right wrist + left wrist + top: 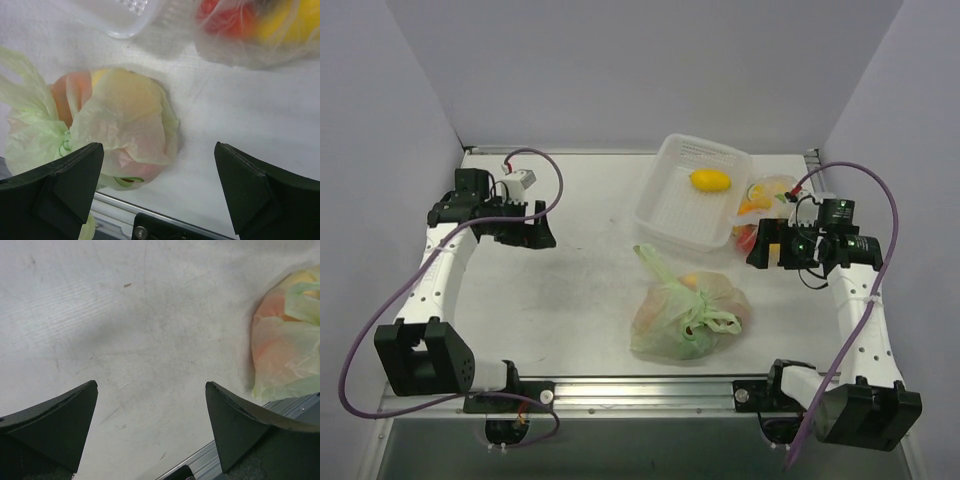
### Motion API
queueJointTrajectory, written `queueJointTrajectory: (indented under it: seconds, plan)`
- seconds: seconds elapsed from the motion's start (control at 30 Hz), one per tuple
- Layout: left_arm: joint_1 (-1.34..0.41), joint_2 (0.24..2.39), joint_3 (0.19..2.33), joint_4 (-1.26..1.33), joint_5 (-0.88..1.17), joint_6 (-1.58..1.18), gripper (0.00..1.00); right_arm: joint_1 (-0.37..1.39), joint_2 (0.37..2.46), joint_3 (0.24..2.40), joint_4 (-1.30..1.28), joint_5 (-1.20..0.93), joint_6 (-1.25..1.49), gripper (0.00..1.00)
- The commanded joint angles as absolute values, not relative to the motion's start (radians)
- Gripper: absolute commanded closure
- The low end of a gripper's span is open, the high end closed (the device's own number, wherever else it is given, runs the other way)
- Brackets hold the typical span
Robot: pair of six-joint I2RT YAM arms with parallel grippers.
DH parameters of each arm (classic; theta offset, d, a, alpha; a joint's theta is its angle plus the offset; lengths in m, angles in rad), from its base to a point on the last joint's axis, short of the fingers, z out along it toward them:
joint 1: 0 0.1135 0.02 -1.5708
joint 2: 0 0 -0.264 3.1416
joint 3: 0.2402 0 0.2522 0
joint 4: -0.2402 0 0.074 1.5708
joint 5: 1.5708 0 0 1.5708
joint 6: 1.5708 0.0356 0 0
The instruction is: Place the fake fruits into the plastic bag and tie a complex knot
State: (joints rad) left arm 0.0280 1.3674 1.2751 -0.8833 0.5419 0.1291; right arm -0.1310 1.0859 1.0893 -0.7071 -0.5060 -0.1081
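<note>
- Your left gripper (151, 384) hangs over bare table (570, 290) on the left side. Its two dark, wedge-shaped fingers are spread wide apart, with nothing between them.
- Your right gripper (159, 145) is on the right, also spread wide and holding nothing. The bag shows below it, in the gap between the matte black fingers.
- The plastic bag (688, 320) sits near the middle of the table, toward the near edge. It's thin, pale green, crinkled film, rounded into a soft lump.
- Its handles are bunched into a tight green twist on the bag's right side. One loose flap pokes up toward the far left.
- You can make out the fake fruits (75, 95) through the film as smooth orange and peach rounds pressing against the skin.
- Beyond the bag there's a white basket (665, 215), a rigid rectangle with slotted walls, sitting tilted. A glossy yellow lemon (710, 180) lies inside it.
- Just right of the basket, a clear bag (770, 195) holds red, orange and yellow pieces, blurred behind shiny, wrinkled plastic.
- The table surface is pale and matte, faintly scuffed and streaked.
</note>
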Motion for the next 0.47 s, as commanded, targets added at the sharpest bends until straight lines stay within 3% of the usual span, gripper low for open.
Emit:
queueJointTrajectory:
  seconds: [0.0, 0.43]
  plan:
    - [0.026, 1.336, 1.191, -0.877, 0.471, 0.202, 0.03, -0.129, 1.058, 1.002, -0.715, -0.535, -0.138, 0.0]
    - [0.015, 1.289, 1.029, -0.77, 0.403, 0.216, 0.03, -0.046, 1.034, 0.877, -0.707, -0.417, -0.15, 0.0]
